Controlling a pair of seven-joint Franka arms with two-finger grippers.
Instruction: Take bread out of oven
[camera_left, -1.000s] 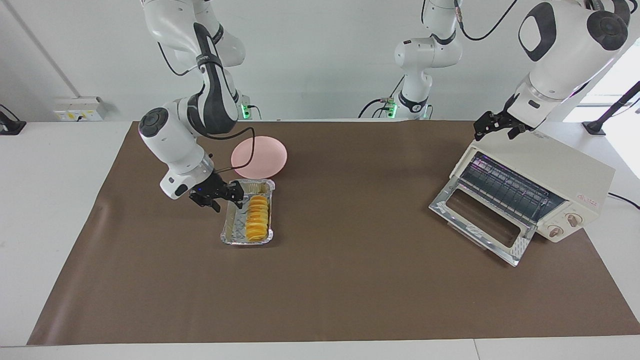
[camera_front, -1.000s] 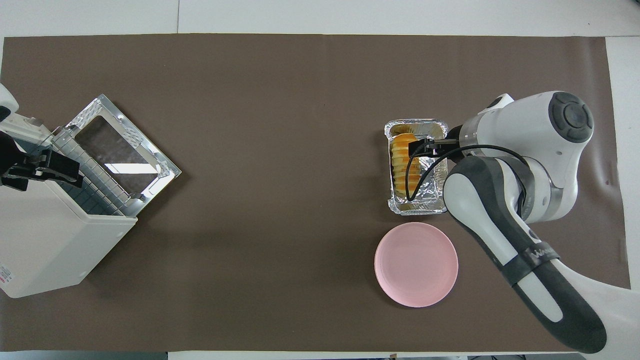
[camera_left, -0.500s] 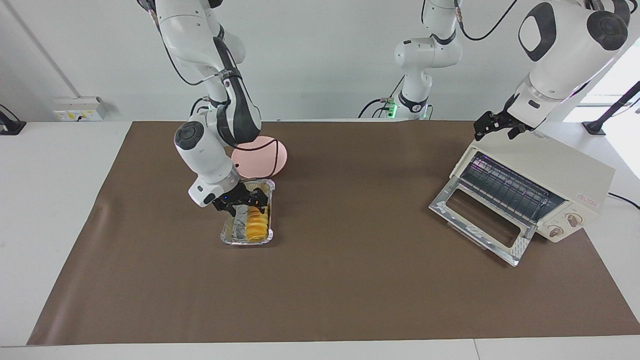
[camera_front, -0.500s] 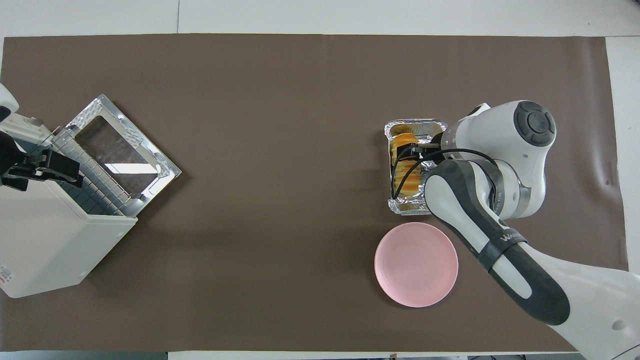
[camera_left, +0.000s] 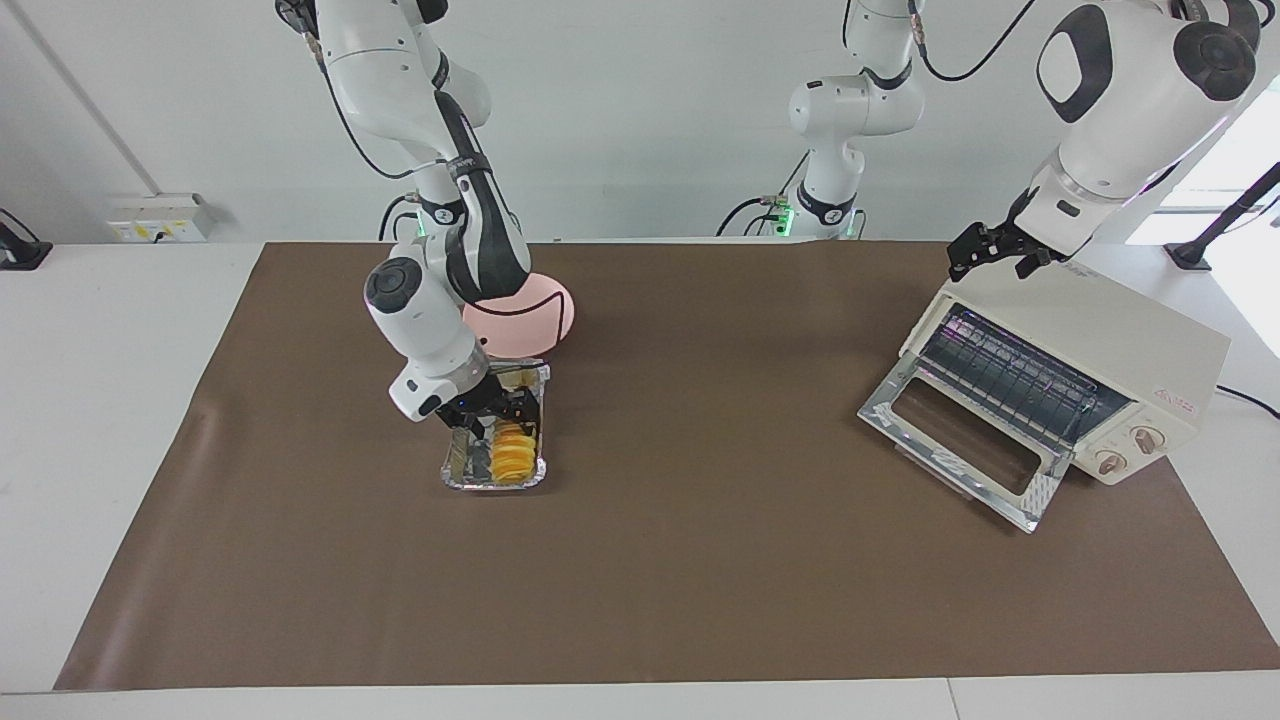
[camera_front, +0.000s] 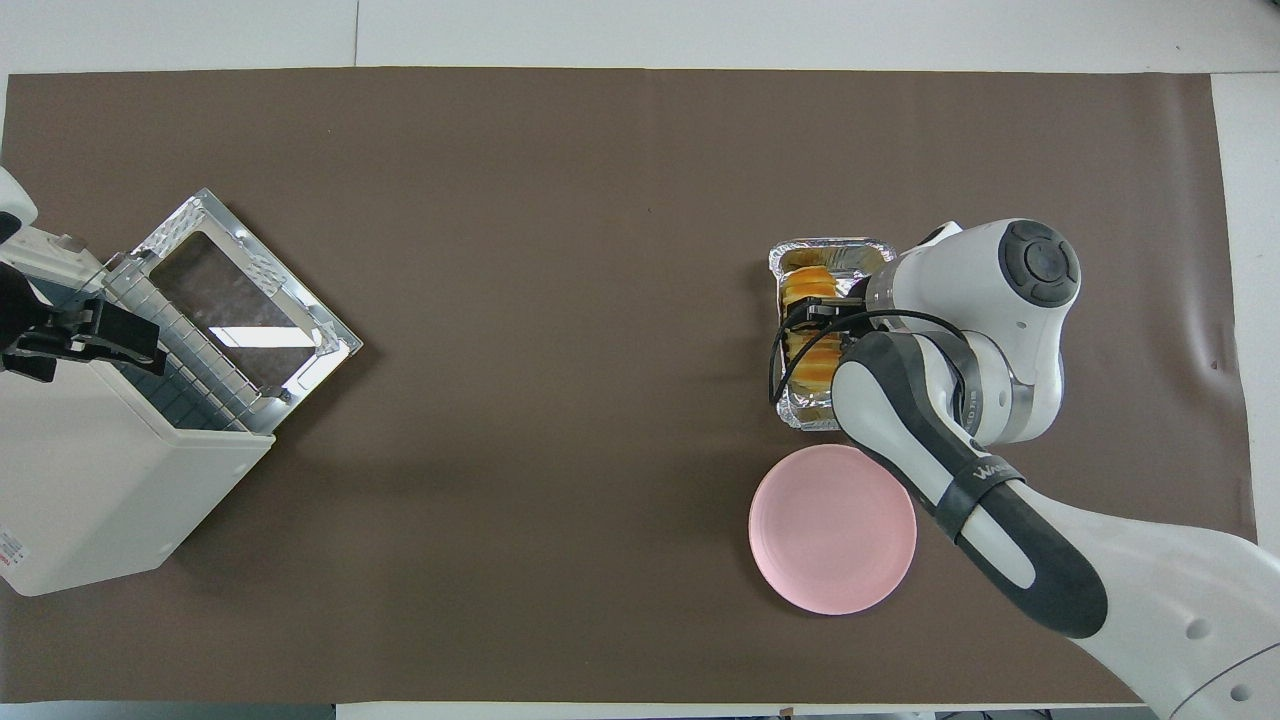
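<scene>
Right gripper (camera_left: 497, 413) has swung over the bread (camera_left: 511, 452), fingers spread around it.

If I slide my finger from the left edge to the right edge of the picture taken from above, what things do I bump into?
oven → left gripper over the oven → foil tray with the bread → right gripper over the bread.

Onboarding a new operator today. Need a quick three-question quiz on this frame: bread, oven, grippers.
1. True or false: the bread lies on the oven's wire rack.
2. What is the right gripper over? A) pink plate B) foil tray with the bread C) oven door
3. Fill in: the left gripper waits over the oven's ____.

Key: 1 false, the bread lies in the foil tray; 2 B; 3 top.
</scene>
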